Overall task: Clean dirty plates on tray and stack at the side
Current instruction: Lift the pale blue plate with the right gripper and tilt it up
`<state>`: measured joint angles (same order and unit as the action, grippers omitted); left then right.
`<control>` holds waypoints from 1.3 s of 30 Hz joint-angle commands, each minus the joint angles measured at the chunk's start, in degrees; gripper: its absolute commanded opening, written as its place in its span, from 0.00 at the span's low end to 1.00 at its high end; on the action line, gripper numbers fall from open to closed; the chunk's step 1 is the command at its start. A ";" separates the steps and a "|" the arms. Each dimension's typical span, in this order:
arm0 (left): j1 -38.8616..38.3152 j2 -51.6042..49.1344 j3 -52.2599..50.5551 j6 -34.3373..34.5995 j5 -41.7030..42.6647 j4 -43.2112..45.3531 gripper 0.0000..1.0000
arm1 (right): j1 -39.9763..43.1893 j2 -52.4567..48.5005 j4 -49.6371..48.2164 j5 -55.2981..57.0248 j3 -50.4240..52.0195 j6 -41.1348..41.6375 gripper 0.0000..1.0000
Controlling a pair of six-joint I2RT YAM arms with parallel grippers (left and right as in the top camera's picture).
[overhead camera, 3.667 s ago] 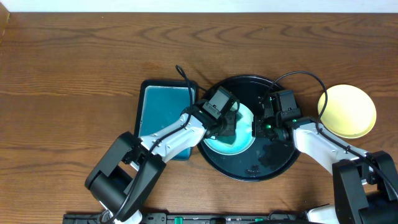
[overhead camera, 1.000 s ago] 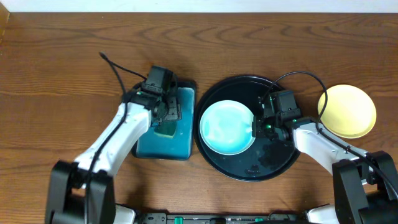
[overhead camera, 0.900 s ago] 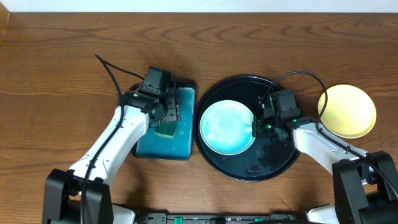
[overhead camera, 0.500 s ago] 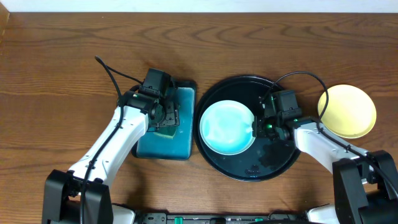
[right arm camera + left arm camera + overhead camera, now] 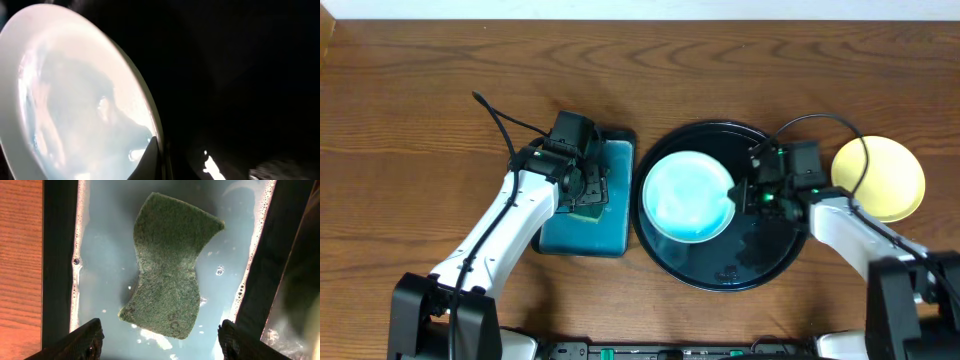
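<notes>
A pale mint plate (image 5: 686, 196) is held just above the round black tray (image 5: 760, 250). My right gripper (image 5: 740, 196) is shut on its right rim. In the right wrist view a dark finger (image 5: 152, 159) presses on the plate (image 5: 75, 100) at its edge, with the black tray (image 5: 240, 75) behind. A pale yellow plate (image 5: 882, 180) rests on the table right of the tray. My left gripper (image 5: 584, 188) hangs open over the teal tray. In the left wrist view the left gripper (image 5: 161, 342) has nothing between its fingertips.
A rectangular teal tray (image 5: 610, 225) with a black rim lies left of the black tray and holds soapy water (image 5: 105, 255). A green sponge (image 5: 172, 275) lies loose in it, just ahead of the left fingers. Bare wooden table (image 5: 420, 120) surrounds everything.
The left arm carried the sponge from the plate to the teal tray and released it. In the last half second the right gripper shifted right and back, taking the plate along.
</notes>
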<state>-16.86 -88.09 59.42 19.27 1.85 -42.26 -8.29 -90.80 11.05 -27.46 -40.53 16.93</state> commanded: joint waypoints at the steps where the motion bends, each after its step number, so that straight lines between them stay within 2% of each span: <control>1: 0.17 0.07 -0.39 0.07 0.33 -0.37 0.75 | 1.40 5.70 0.48 3.50 -0.02 -1.84 0.01; 7: 0.17 0.07 -0.39 0.07 0.33 -0.35 0.76 | 1.03 13.64 2.97 20.15 -0.02 -3.15 0.01; 13: 0.17 0.07 -0.37 0.07 0.33 -0.31 0.75 | -1.62 20.09 5.40 36.11 -0.02 -8.13 0.01; 24: 0.17 0.07 -0.37 0.07 0.33 -0.33 0.76 | -15.28 21.38 5.88 62.55 -0.02 -21.64 0.01; 30: 0.20 0.07 -0.39 0.07 0.33 -0.33 0.75 | -21.68 21.38 5.88 67.12 -0.02 -25.83 0.01; 35: 0.17 0.07 -0.39 0.07 0.33 -0.37 0.76 | -20.94 21.38 4.31 67.08 -0.02 -24.50 0.01; 39: 0.17 0.07 -0.39 0.07 0.33 -0.35 0.76 | -20.55 21.38 -1.31 70.10 -0.02 -27.85 0.01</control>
<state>-16.88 -88.09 59.42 19.29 1.83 -42.26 -29.17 -70.15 12.56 38.48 -40.47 -7.97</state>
